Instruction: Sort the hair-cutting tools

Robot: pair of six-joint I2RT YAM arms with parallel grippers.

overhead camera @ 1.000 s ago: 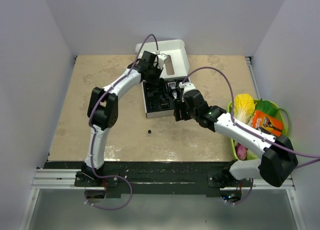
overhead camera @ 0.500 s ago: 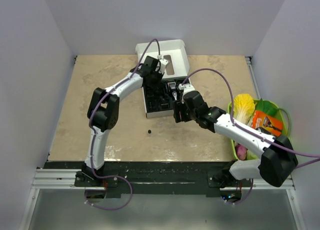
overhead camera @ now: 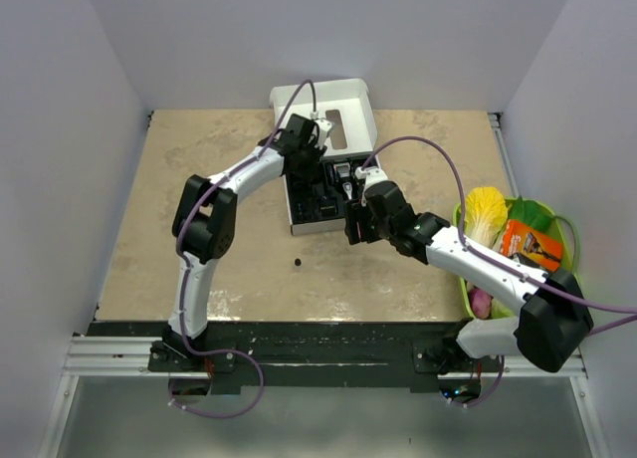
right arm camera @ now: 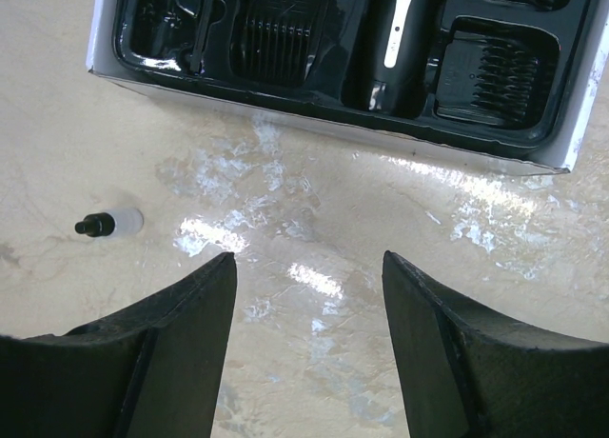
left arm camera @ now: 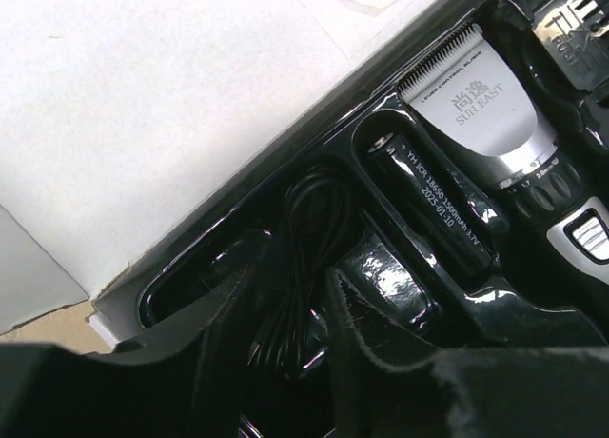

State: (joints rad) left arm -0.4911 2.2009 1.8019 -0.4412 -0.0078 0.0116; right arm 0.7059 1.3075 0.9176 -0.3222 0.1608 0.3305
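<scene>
The black tray in its white box holds the tools. In the left wrist view the silver-headed clipper lies beside a short black cylinder. A coiled black cord lies in the slot beside it. My left gripper is low in the tray's far end, its fingers parted above the cord. My right gripper is open and empty over bare table at the tray's near right corner. Comb guards sit in the tray. A tiny black-capped bit lies loose on the table.
The white box lid stands open behind the tray. A green basket with toy vegetables sits at the right edge, under my right arm. White walls enclose the table.
My left gripper has moved slightly down at the tray's far end. The right arm has barely moved.
</scene>
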